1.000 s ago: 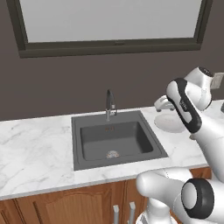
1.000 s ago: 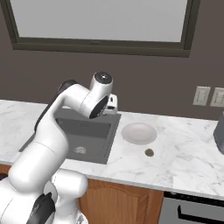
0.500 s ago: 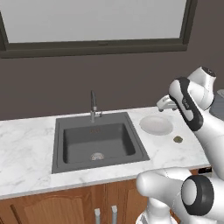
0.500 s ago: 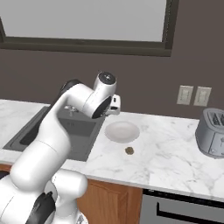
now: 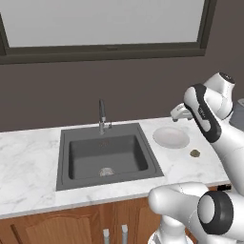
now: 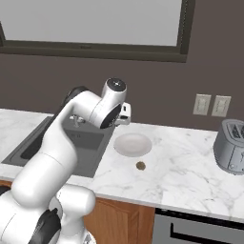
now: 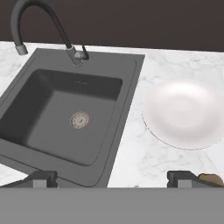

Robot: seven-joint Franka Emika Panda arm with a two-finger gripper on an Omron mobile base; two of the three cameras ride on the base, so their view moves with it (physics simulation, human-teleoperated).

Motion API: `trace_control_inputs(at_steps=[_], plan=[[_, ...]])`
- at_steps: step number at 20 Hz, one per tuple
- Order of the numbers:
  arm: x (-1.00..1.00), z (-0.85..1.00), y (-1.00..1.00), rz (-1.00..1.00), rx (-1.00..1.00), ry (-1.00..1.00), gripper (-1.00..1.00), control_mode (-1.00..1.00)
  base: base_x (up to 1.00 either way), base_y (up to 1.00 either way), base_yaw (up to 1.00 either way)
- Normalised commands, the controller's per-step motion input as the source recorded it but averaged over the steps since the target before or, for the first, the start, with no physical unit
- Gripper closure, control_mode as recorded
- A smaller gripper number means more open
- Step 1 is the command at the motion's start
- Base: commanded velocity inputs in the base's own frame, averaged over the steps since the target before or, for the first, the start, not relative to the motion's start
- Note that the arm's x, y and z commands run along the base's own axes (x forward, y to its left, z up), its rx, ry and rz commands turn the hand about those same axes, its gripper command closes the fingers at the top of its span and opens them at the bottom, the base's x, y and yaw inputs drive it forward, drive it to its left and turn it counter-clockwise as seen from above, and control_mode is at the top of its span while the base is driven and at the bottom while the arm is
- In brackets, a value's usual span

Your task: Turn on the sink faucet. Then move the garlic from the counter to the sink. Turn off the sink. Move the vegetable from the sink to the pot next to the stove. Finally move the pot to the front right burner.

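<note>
While the claw (image 7: 112,177) hangs above the bench (image 5: 28,162) with its fingers spread wide and nothing between them, its two dark fingertips (image 7: 41,178) sit at the bottom of the hand view, one over the sink's front rim, the other over marble close to the garlic. From the base views the claw (image 5: 177,113) is up high, well out from the back wall, on the near side of the white plate.

Sink (image 5: 64,143) is a dark grey basin set in the white marble bench, small round drain (image 7: 80,120) in the floor, nothing else in the basin. Faucet (image 5: 102,114) stands upright at the back rim, centred, gooseneck spout (image 7: 30,17) curving over the basin, small side lever (image 7: 84,53) at its base. No water visible.

White plate (image 5: 170,137) lies flat on the bench just right of the sink, close to the rim but apart from it. Garlic (image 5: 194,153), a small brownish lump, rests on the bench near the plate's front right, not touching it; in the hand view it peeks out beside the right fingertip (image 7: 211,178).

Toaster (image 6: 230,147) stands on the bench well right of the plate, two wall outlets (image 6: 212,105) above and left of it. Window (image 6: 90,24) spans the wall above the sink.
</note>
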Motion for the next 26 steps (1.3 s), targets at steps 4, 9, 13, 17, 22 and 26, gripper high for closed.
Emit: trace_control_inputs(at_steps=[4, 9, 13, 17, 22, 26], plan=[[0.00, 0.00, 0.00, 0.00, 0.00, 0.00, -1.00, 1.00, 0.46, 0.00, 0.00], [0.02, -0.14, -0.01, 0.03, 0.00, 0.00, -1.00, -1.00, 0.05, 0.00, 0.00], [0.01, -0.38, 0.42, 0.10, 0.00, -0.04, -1.00, -1.00, 0.00, 0.00, 0.00], [0.15, -0.33, 0.71, 0.16, 0.00, -0.10, -1.00, -1.00, 0.00, 0.00, 0.00], [0.24, -0.17, 0.72, 0.23, 0.00, -0.15, -1.00, -1.00, 0.00, 0.00, 0.00], [0.45, -0.03, 0.45, 0.28, 0.02, -0.25, -1.00, -1.00, 0.00, 0.00, 0.00]])
